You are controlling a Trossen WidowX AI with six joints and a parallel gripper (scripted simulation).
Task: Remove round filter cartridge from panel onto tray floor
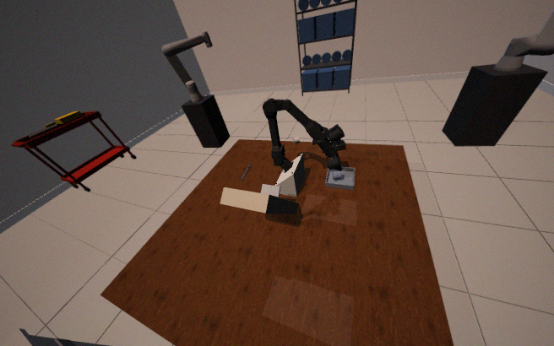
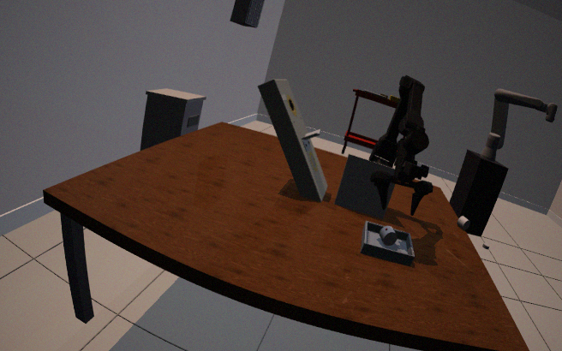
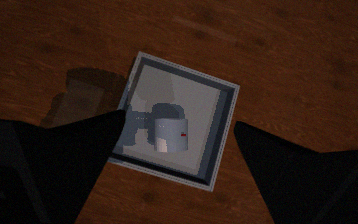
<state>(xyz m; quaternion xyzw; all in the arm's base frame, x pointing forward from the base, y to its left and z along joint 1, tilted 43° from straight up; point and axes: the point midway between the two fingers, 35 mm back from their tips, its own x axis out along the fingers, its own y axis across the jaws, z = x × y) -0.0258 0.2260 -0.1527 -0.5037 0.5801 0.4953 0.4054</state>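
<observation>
My tool (image 1: 335, 162) (image 2: 398, 209) (image 3: 182, 121) is spread nearly as wide as it goes, with nothing between its fingertips, and it hangs above the tray (image 1: 340, 186) (image 2: 385, 258) (image 3: 225, 135). The filter cartridge (image 1: 337, 175) (image 2: 388, 235) (image 3: 171, 135) is inside the tray, lying on its side and apart from both fingers. I see no gap under it, so I judge it is down on the tray floor; whether it has quite stopped rolling I cannot tell.

I take it for a light, stiff drum with a smooth skin, likelier to roll or slip than to dent. Should I need it again, I would grip across its curved side, near the middle of its length; the slots on its face are out of my sight, so I would not count on them.

The tray walls stand around the cartridge, leaving some room for a finger low down. From the wrist, my fingertips show to either side of the tray, so a straight lift looks cleanest, away from the rims. The service panel (image 1: 244, 199) (image 2: 291, 141) leans beyond the tray, and the pale wedge-shaped block (image 1: 290, 179) (image 2: 361, 187) is nearer to it; I would not swing toward either until I am high.
</observation>
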